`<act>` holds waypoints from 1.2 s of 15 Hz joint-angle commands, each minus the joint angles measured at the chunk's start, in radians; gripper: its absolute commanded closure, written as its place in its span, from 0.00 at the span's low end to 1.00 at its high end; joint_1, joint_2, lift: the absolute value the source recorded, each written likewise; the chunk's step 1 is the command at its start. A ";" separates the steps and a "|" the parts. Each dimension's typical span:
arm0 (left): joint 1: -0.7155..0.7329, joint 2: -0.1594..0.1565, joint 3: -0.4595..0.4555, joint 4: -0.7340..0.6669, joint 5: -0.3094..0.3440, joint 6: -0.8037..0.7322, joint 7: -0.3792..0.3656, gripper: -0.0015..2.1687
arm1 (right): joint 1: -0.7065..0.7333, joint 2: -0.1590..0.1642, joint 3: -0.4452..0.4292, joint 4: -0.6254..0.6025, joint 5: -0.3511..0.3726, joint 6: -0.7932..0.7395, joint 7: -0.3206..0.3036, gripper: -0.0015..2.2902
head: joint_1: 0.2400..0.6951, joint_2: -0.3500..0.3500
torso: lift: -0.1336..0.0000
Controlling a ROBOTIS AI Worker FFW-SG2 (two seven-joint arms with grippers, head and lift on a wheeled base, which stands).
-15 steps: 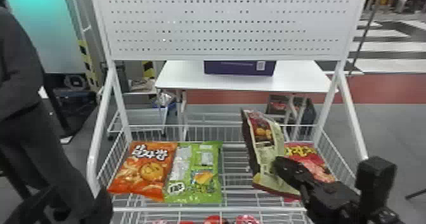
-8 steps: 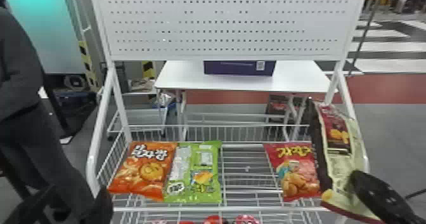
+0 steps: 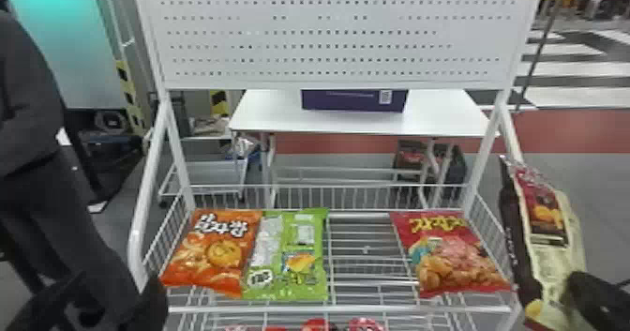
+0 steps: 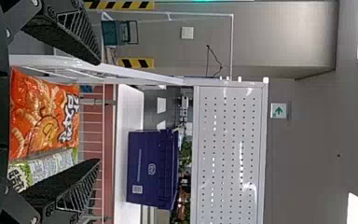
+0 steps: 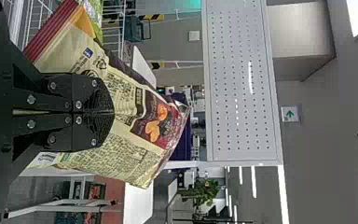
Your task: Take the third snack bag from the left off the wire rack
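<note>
Head view has the cream and dark maroon snack bag (image 3: 539, 222) out past the right end of the white wire rack (image 3: 154, 222). It stands tall on its edge, just beside the rack's right front corner, and I cannot tell whether it brushes the wire there. The right wrist view shows the right tool (image 5: 98, 112) clamped flat on the bag's lower part, with most of the bag (image 5: 158, 121) rising free above the grip.

That is my worry. With so much loose, crinkly film above the pinch, I judge the bag could fold over or slide out if the arm swings quickly. A sideways drift towards the rack could also catch it on the corner post.

Three bags lie flat on the shelf: a red crisp bag (image 3: 447, 252) nearest the held one, then a bare stretch of wire, then a green bag (image 3: 288, 255) touching an orange bag (image 3: 211, 252) at the far left. Any snag might shove the red one.

The left tool (image 4: 98, 112) waits low by the orange bag's end of the rack, fingers apart and holding nothing. Behind the rack's perforated white back panel (image 3: 328, 34) stands a white counter (image 3: 436, 119) carrying a dark blue box (image 3: 354, 100), well clear of the work.
</note>
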 commanded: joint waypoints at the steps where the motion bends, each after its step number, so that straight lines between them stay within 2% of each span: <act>1: 0.001 0.002 0.001 -0.001 0.001 0.000 0.000 0.07 | 0.006 0.004 -0.006 -0.004 -0.004 0.000 0.000 0.98 | 0.57 0.50 | 1.00; 18: 0.006 -0.004 0.001 -0.008 0.000 -0.003 0.003 0.07 | 0.007 0.006 0.000 -0.002 -0.004 -0.019 0.012 0.98 | 0.57 0.50 | 1.00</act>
